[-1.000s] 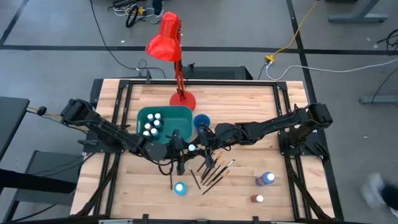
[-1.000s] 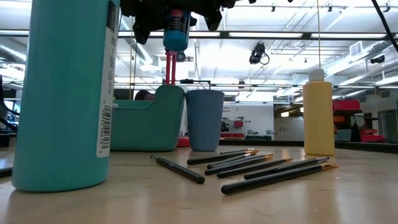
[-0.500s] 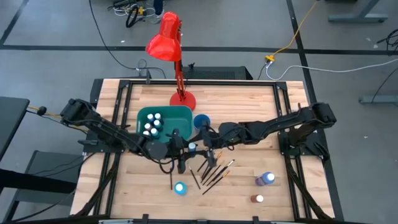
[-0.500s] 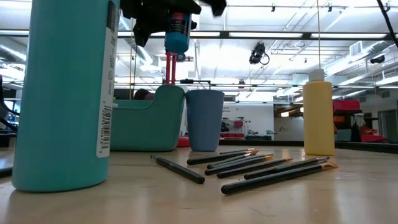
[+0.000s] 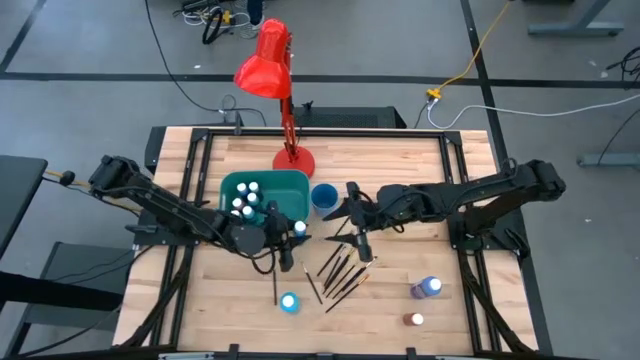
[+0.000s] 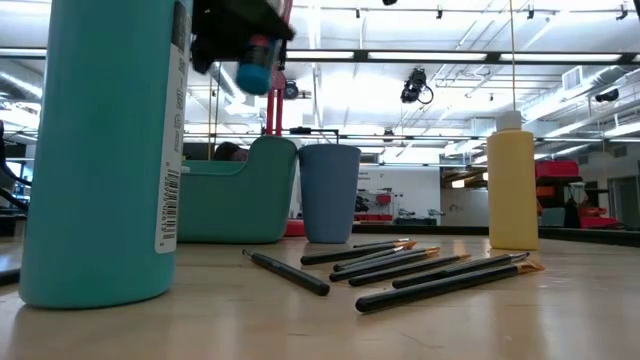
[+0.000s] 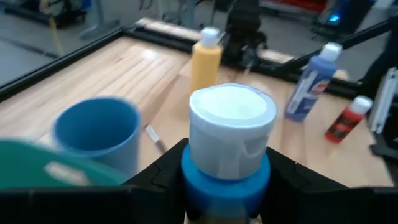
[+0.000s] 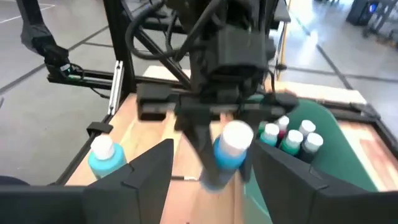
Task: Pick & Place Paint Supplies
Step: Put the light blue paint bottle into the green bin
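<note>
My left gripper (image 5: 288,233) is shut on a small blue paint bottle with a white cap (image 7: 231,134), held in the air just off the near right corner of the teal bin (image 5: 262,190). Several white-capped bottles (image 5: 245,200) stand inside the bin. My right gripper (image 5: 354,220) hangs open to the right of the blue cup (image 5: 324,196), touching nothing. Several dark-handled brushes (image 5: 340,272) lie flat on the table below both grippers. A teal bottle (image 5: 289,302), a purple-blue bottle (image 5: 430,288) and a red bottle (image 5: 414,320) stand near the near edge. The yellow bottle (image 6: 512,180) stands upright. My left gripper pinches the blue bottle between its two fingers (image 7: 166,167), on the blue body (image 7: 200,173) just below the white cap. The fingers come in mostly from the side. The bottle is lifted clear of the table and sits tilted in the hold (image 8: 229,152).
A red desk lamp (image 5: 268,62) stands on its base (image 5: 293,160) behind the bin. The blue cup sits right next to the bin's right wall. Black frame rails (image 5: 470,200) run along the table's sides. Bare wood lies at the table's far right and near left.
My right gripper has drawn away from the blue bottle, toward the table's right edge. My left gripper has carried the bottle a short way left and toward the far edge, nearer the bin, and the bottle has tipped over somewhat. The brushes and other bottles have stayed put.
</note>
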Motion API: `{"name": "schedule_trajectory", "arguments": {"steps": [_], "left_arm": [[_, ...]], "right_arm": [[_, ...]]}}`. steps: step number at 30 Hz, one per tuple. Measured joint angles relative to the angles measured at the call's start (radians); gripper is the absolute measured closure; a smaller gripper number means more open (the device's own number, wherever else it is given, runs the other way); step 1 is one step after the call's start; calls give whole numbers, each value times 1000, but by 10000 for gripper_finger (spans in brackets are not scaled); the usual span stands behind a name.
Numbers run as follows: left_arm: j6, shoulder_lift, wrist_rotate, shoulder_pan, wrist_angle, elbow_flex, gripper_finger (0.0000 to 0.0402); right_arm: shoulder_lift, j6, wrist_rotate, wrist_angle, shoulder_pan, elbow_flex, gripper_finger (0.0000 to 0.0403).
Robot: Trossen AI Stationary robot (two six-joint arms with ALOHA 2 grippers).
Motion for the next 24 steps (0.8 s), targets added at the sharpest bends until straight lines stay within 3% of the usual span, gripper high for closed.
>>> {"name": "schedule_trajectory", "arguments": {"steps": [5, 10, 20, 24], "left_arm": [[-72, -84, -50, -48, -201, 0, 246], [-232, -92, -117, -131, -352, -1, 251], [-573, 58, -340, -362, -417, -1, 250], [-718, 136, -343, -431, -419, -1, 253]], "right_arm": [[1, 11, 0, -45, 0, 0, 178], [1, 12, 1, -51, 0, -10, 179], [5, 11, 1, -57, -1, -12, 179], [5, 11, 1, -51, -1, -29, 179]]}}
